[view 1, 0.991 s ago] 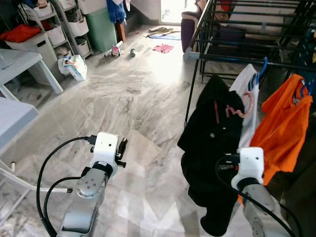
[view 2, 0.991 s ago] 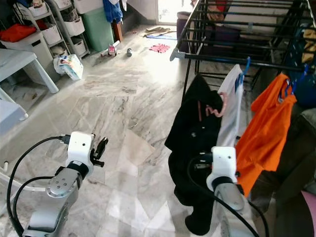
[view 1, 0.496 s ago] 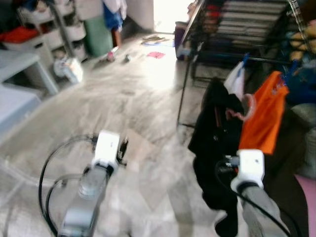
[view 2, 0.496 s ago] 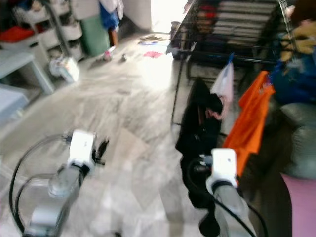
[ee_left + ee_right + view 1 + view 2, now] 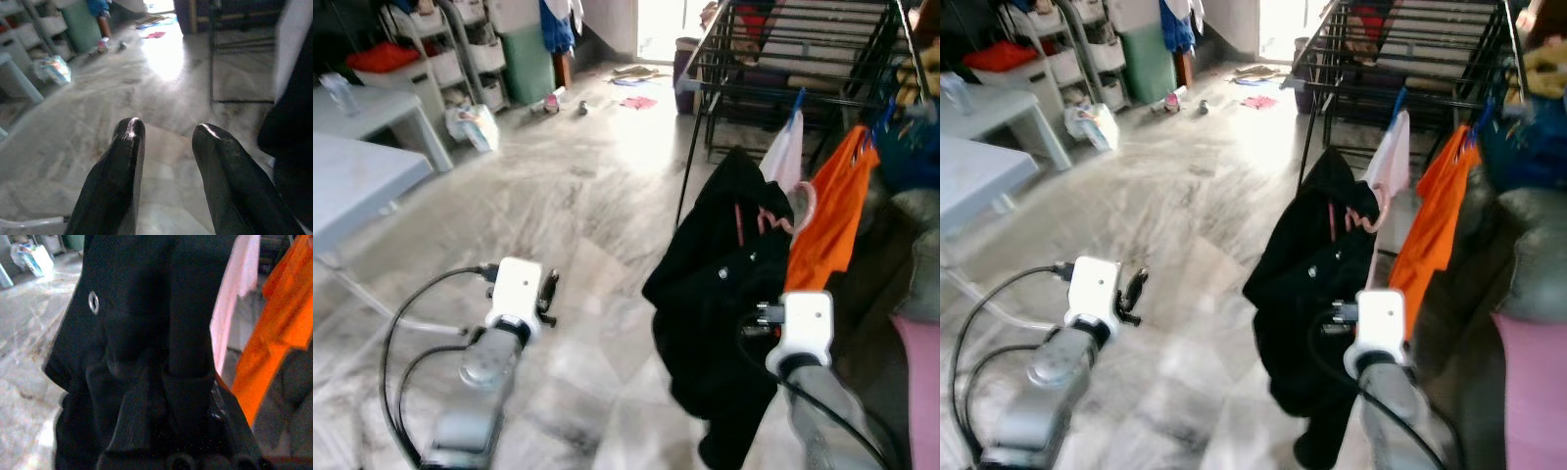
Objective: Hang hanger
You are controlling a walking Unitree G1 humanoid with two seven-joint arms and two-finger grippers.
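pink curved hanger [image 5: 800,208] carries soft black garment [image 5: 724,294].

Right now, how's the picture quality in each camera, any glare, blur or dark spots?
Both eye views: strong glare on the marble floor near the bright doorway, with mild softness. Left wrist view: the background is blurry and washed out there too. Right wrist view: very dark, the right claw pressed into the black garment.

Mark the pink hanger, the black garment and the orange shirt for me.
pink hanger [image 5: 800,210], left eye view, on its curved hook above the collar.
black garment [image 5: 720,294], left eye view, on the middle of its front.
orange shirt [image 5: 827,223], left eye view, on the middle of the hanging cloth.
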